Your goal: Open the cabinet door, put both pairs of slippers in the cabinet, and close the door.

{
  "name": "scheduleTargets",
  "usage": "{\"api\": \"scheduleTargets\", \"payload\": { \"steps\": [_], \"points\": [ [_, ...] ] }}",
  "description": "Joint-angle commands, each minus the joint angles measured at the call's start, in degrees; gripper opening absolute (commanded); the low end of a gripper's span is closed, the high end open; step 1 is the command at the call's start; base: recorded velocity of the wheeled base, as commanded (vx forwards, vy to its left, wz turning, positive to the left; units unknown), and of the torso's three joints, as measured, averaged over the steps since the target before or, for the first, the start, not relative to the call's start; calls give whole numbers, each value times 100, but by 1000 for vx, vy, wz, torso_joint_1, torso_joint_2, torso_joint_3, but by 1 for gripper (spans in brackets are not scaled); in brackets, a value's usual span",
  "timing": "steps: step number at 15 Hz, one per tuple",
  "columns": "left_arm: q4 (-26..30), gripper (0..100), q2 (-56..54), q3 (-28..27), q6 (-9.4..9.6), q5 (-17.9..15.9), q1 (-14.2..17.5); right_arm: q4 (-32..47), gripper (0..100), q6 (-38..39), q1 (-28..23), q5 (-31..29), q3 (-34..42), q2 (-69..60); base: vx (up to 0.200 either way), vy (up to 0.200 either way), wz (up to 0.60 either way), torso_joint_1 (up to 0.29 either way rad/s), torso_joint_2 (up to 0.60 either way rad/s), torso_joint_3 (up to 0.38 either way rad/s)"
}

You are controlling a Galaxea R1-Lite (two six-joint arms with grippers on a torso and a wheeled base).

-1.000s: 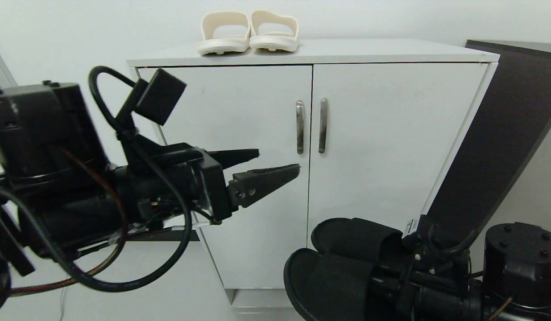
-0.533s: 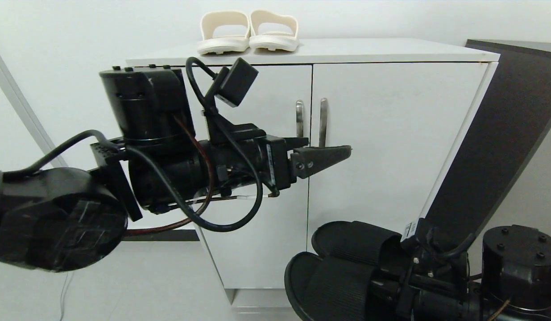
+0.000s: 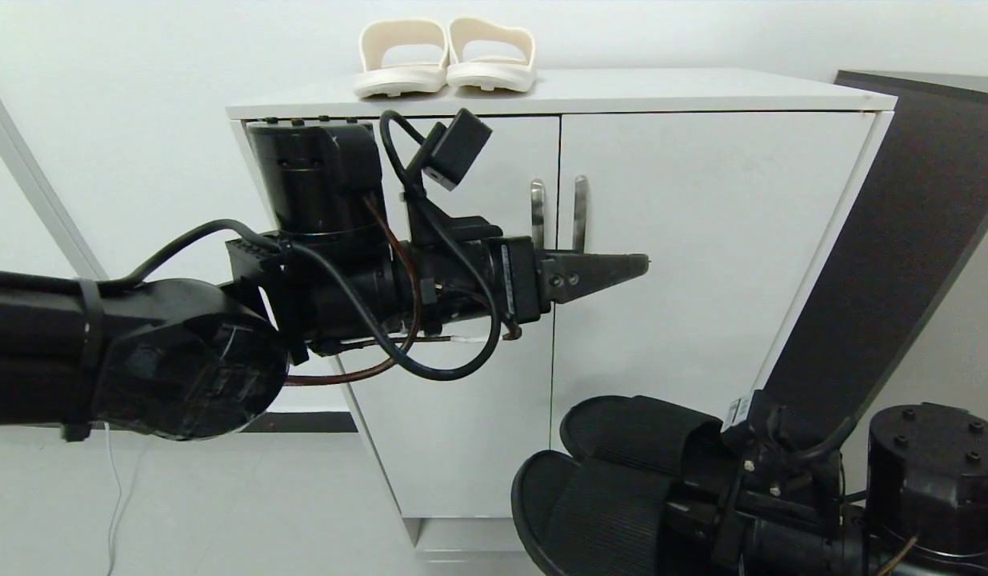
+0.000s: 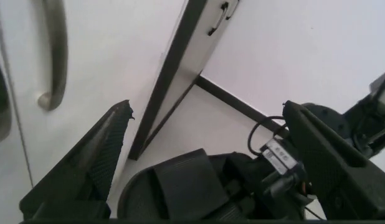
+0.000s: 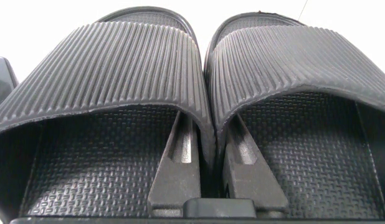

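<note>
The white cabinet (image 3: 702,240) stands with both doors shut, its two metal handles (image 3: 579,212) side by side at the middle seam. A pair of white slippers (image 3: 446,56) rests on its top. My left gripper (image 3: 634,262) is held level in front of the right door, just below the handles. In the left wrist view its fingers (image 4: 86,168) are wide apart with nothing between them, and a handle (image 4: 52,56) is close by. My right gripper (image 5: 208,121) is low at the right, shut on the touching inner sides of the black slippers (image 3: 622,472).
A dark panel (image 3: 902,240) leans along the cabinet's right side. White wall and pale floor (image 3: 222,512) lie to the left, with a dark skirting strip and a thin cable near the floor.
My left arm has swung right, from in front of the left door to across the handles and onto the right door. The right arm with the black slippers has barely moved.
</note>
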Motion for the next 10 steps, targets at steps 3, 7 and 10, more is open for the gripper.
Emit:
{"api": "scheduleTargets", "payload": {
  "steps": [3,7,10],
  "points": [
    [5,100,346,-418,5,612,-10,-4,0,43,-61,8,-11,-11,0,0,0,0,0,0],
    [251,100,513,-787,32,1095,-98,-4,0,43,-61,8,-11,-11,0,0,0,0,0,0],
    [304,100,627,-954,49,1456,-133,-4,0,34,-61,-9,-20,-20,0,0,0,0,0,0]
  ]
}}
